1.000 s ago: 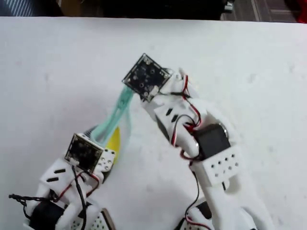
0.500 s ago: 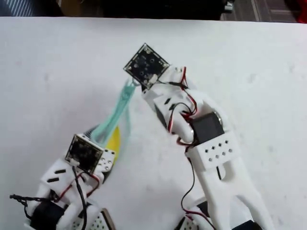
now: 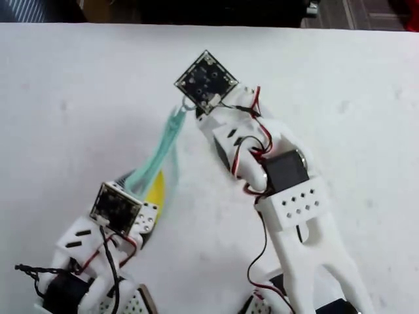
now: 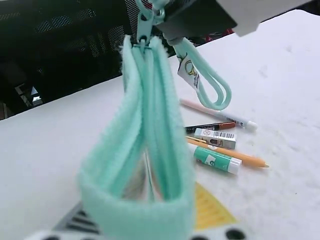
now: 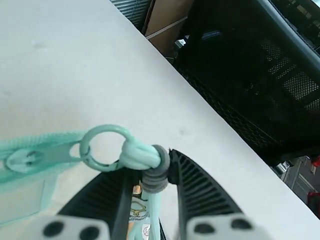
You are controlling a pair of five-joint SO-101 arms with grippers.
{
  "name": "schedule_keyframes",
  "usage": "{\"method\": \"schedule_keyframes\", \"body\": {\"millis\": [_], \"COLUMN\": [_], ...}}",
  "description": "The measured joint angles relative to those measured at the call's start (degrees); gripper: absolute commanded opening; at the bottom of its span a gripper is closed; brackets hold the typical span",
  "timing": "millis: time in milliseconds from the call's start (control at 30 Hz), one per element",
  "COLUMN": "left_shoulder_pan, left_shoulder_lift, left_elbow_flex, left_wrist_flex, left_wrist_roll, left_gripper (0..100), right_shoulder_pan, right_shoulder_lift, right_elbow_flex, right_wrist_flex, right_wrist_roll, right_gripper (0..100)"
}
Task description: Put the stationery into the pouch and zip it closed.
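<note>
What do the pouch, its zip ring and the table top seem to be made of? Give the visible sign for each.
The pouch looks like soft mint fabric, perhaps fleece: fuzzy edges. The zip ring is smooth and mint-coated, painted metal or plastic: faint sheen. The table top is white, matte, perhaps laminate: finely speckled, no glare.

High cam: fixed overhead, looks down on table [image 3: 78,78] and part of pouch [image 3: 156,157]. Left wrist cam: hard against pouch's end away from the zipper pull [image 5: 32,157], facing along it. Right wrist cam: tight on that pull. All share pouch.
</note>
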Motion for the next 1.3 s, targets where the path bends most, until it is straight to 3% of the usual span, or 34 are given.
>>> {"method": "schedule_keyframes", "body": {"millis": [100,367,600,867,1133,1300], "left_shoulder_pan": [0.0,-1.1,-6.8,-9.1,-9.3,-9.3], "left_shoulder_lift": [0.0,-0.1,0.0,0.0,0.0,0.0], "left_elbow_flex": [0.0,3.0,5.5,5.6,5.6,5.6], "left_wrist_flex": [0.0,-4.2,-9.2,-9.8,-9.8,-9.8], "left_wrist_roll": [0.0,0.1,5.5,7.9,7.9,7.9], "left_gripper": [2,2,2,2,2,2], "right_shoulder_pan": [0.0,0.2,1.3,5.2,17.9,18.9], "right_shoulder_lift": [0.0,-3.6,-11.7,-15.2,-13.0,0.5], "right_elbow_flex": [0.0,-0.2,-0.5,-0.9,-0.4,-1.7], "right_wrist_flex": [0.1,7.7,21.5,37.6,31.6,25.0], "right_wrist_roll": [-0.3,-6.7,-7.0,4.0,6.2,2.1], "right_gripper": [3.3,31.1,30.7,23.2,22.4,22.4]}}
